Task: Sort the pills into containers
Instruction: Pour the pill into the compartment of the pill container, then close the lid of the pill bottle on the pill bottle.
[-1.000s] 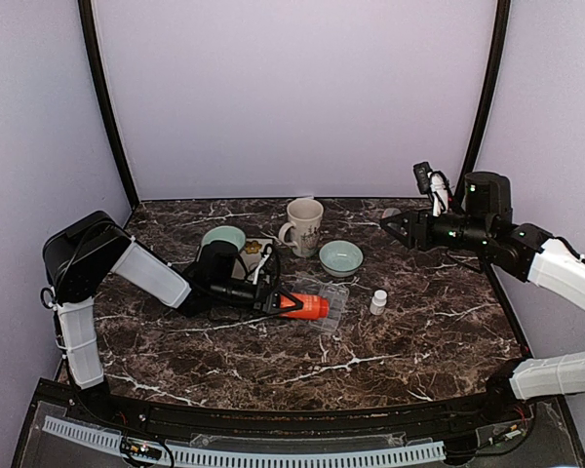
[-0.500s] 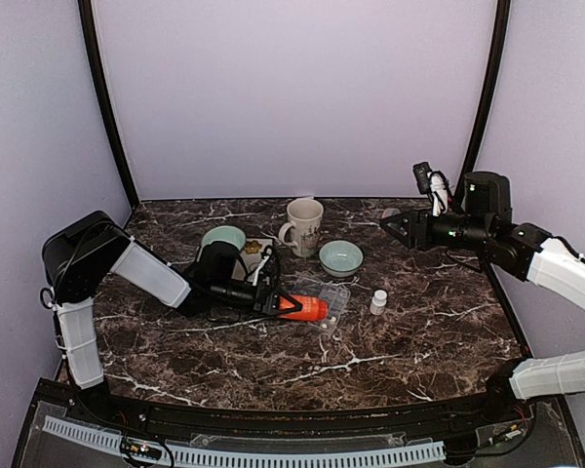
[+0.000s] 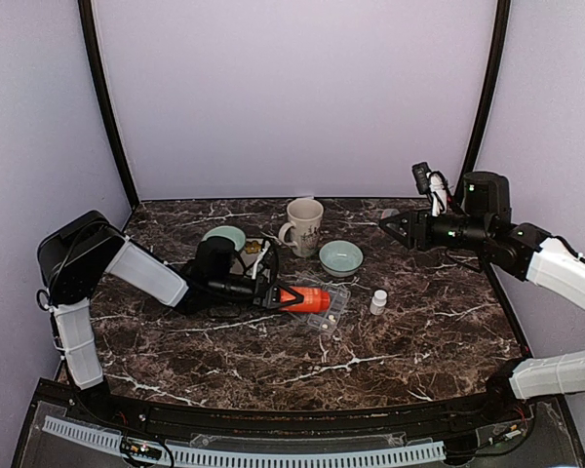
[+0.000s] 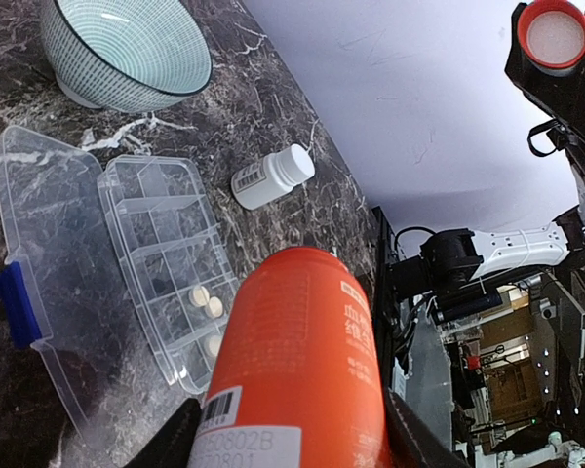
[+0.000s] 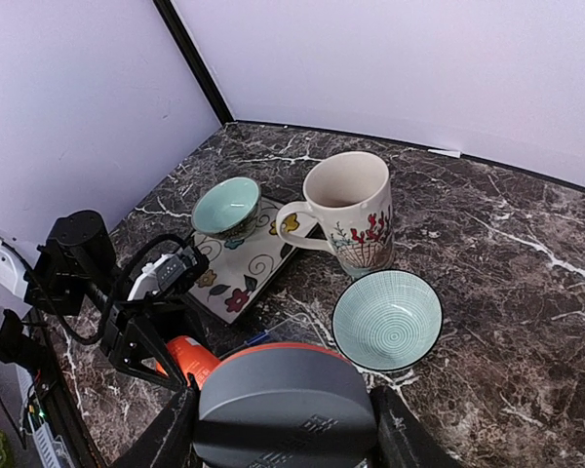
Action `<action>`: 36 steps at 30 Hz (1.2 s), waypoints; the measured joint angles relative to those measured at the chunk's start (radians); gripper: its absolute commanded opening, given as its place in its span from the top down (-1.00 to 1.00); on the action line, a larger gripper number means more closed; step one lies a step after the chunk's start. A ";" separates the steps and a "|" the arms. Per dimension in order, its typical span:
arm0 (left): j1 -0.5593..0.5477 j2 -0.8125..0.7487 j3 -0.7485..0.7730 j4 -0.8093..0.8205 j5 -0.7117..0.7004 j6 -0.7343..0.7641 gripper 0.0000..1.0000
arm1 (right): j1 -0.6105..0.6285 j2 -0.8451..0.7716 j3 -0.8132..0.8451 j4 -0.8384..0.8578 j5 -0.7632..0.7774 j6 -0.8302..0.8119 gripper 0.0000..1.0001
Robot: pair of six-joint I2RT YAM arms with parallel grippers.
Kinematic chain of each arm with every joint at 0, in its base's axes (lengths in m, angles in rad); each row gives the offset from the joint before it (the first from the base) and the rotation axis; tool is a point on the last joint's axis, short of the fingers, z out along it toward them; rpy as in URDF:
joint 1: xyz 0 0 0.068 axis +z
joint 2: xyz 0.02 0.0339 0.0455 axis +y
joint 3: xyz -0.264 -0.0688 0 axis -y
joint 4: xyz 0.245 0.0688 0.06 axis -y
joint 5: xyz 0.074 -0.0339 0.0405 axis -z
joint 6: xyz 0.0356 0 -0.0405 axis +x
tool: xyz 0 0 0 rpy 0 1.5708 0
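Note:
My left gripper (image 3: 281, 295) is shut on an orange bottle (image 3: 311, 298), held on its side just above the clear pill box (image 3: 333, 310). In the left wrist view the bottle (image 4: 297, 361) fills the space between the fingers and its mouth is hidden. The containers (image 4: 166, 263) lie beneath, lid (image 4: 44, 244) folded open. Two pills (image 4: 207, 300) share one compartment, and a third shows at the bottle's edge. My right gripper (image 3: 390, 224) hangs high at the back right, shut on the grey, orange-rimmed cap (image 5: 283, 400).
A small white bottle (image 3: 378, 301) stands right of the pill box. A pale green bowl (image 3: 341, 257) and a floral mug (image 3: 304, 225) are behind it. Another bowl (image 3: 223, 237) sits on a flowered tray (image 5: 244, 273) beside the left arm.
My left gripper has lifted the orange bottle slightly over the pill box. The right arm has stayed still.

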 measured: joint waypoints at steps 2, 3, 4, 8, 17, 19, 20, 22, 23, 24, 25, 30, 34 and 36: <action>0.000 -0.004 0.000 0.013 0.005 -0.006 1.00 | 0.000 0.003 0.000 0.000 -0.006 0.000 0.98; 0.000 -0.006 0.000 0.018 0.007 -0.011 1.00 | 0.000 0.005 0.000 0.000 -0.010 0.000 0.98; 0.000 -0.008 0.000 0.022 0.009 -0.014 1.00 | 0.000 0.007 0.000 0.000 -0.013 0.000 0.98; 0.006 -0.023 -0.003 0.047 0.025 -0.042 1.00 | 0.000 0.021 0.002 -0.001 -0.029 0.001 0.98; 0.033 -0.073 -0.004 0.165 0.077 -0.135 1.00 | 0.012 0.034 0.031 -0.009 -0.077 0.010 0.99; 0.039 -0.077 -0.004 0.195 0.090 -0.158 1.00 | 0.031 0.037 0.043 -0.012 -0.078 0.011 0.99; 0.040 -0.080 -0.004 0.203 0.095 -0.167 1.00 | 0.043 0.040 0.050 -0.012 -0.079 0.012 0.99; 0.046 -0.084 -0.004 0.229 0.105 -0.188 1.00 | 0.071 0.049 0.067 -0.013 -0.081 0.017 0.99; 0.048 -0.086 -0.004 0.244 0.112 -0.200 1.00 | 0.086 0.056 0.076 -0.014 -0.082 0.018 0.99; 0.051 -0.088 -0.004 0.259 0.117 -0.211 1.00 | 0.100 0.063 0.085 -0.014 -0.082 0.020 0.99; 0.053 -0.089 -0.004 0.274 0.122 -0.224 1.00 | 0.114 0.070 0.093 -0.015 -0.082 0.021 0.99; 0.066 -0.108 -0.004 0.351 0.145 -0.288 1.00 | 0.169 0.109 0.134 -0.013 -0.083 0.028 0.99; 0.073 -0.127 -0.004 0.423 0.162 -0.343 1.00 | 0.202 0.131 0.158 -0.013 -0.086 0.029 0.99; 0.075 -0.135 -0.004 0.446 0.169 -0.364 1.00 | 0.218 0.143 0.172 -0.012 -0.088 0.029 0.99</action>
